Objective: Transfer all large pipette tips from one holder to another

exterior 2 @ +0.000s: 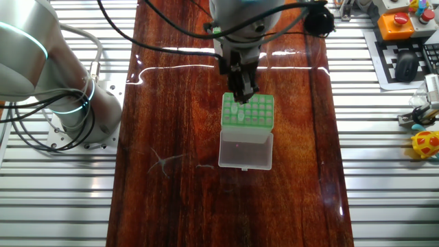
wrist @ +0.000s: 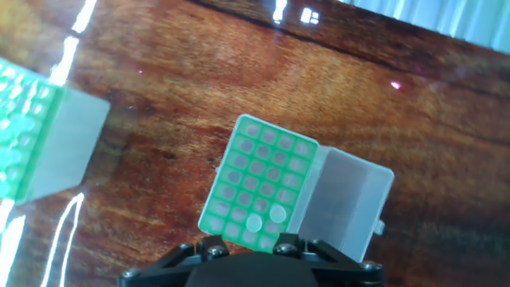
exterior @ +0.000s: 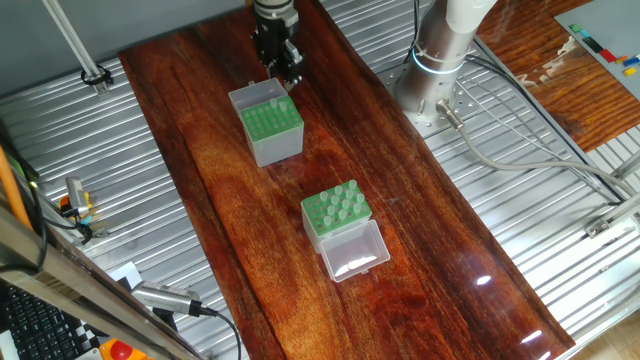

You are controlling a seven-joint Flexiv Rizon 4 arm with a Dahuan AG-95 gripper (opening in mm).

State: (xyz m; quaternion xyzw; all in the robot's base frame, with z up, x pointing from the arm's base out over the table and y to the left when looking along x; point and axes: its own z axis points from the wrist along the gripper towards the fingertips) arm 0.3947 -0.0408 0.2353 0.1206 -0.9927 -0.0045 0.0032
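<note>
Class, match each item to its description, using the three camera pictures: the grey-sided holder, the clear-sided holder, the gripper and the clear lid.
Items:
1. grey-sided holder
2. clear-sided holder
3. gripper
4. clear lid

Descriptions:
a. lies folded open on the table
b. holds many pipette tips
c. hangs over the grey-sided holder
d. holds only two tips in its grid

Pairs: 1-d, 2-b, 3-c, 4-a

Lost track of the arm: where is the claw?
In one fixed view, the claw hangs at the table's far end, above the grey-sided green-topped box.
</note>
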